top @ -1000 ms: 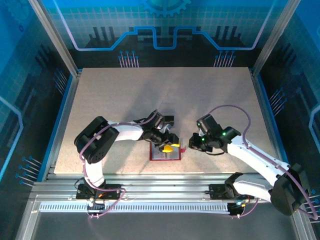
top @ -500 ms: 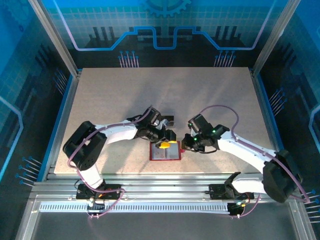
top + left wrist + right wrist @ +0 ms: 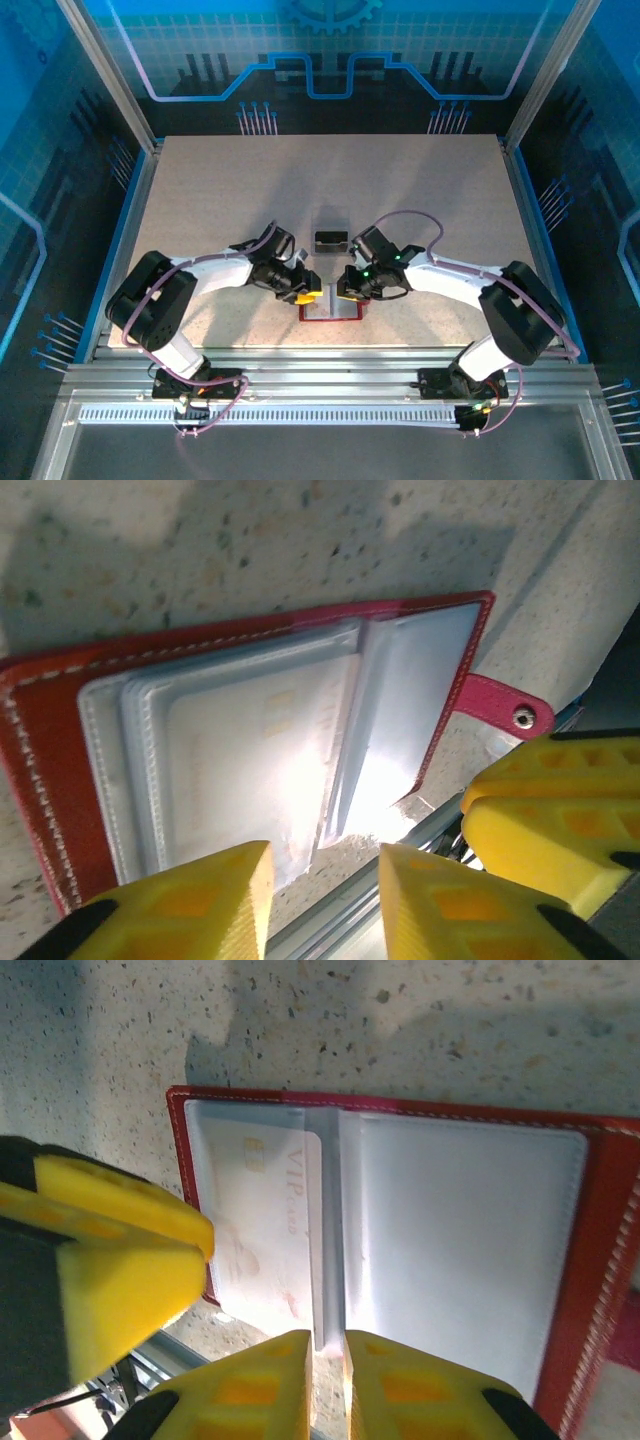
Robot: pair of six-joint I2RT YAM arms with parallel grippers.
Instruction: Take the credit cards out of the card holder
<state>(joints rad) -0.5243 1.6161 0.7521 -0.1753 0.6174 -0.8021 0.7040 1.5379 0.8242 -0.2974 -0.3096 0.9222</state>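
The red card holder (image 3: 335, 312) lies open near the table's front edge, pale pockets facing up. A pale credit card (image 3: 265, 1210) printed "VIP" sits in one pocket. The same holder (image 3: 60, 730) shows its snap tab (image 3: 505, 705) in the left wrist view. My right gripper (image 3: 327, 1370) is slightly open above the thin middle pocket leaf at the holder's near edge. My left gripper (image 3: 325, 880) hovers open over the holder's near edge, with a pale pocket's corner between its fingers. One of its yellow fingers (image 3: 110, 1260) is at the left of the right wrist view. Both grippers (image 3: 303, 293) (image 3: 345, 290) meet over the holder.
A small clear plastic box (image 3: 330, 240) stands just behind the holder, between the two arms. A metal rail (image 3: 320, 370) runs along the front edge, right below the holder. The far half of the speckled table (image 3: 330, 180) is bare.
Both grippers have moved left; the right one now sits over the holder. The left jaws have narrowed. The left arm has uncovered the clear box.
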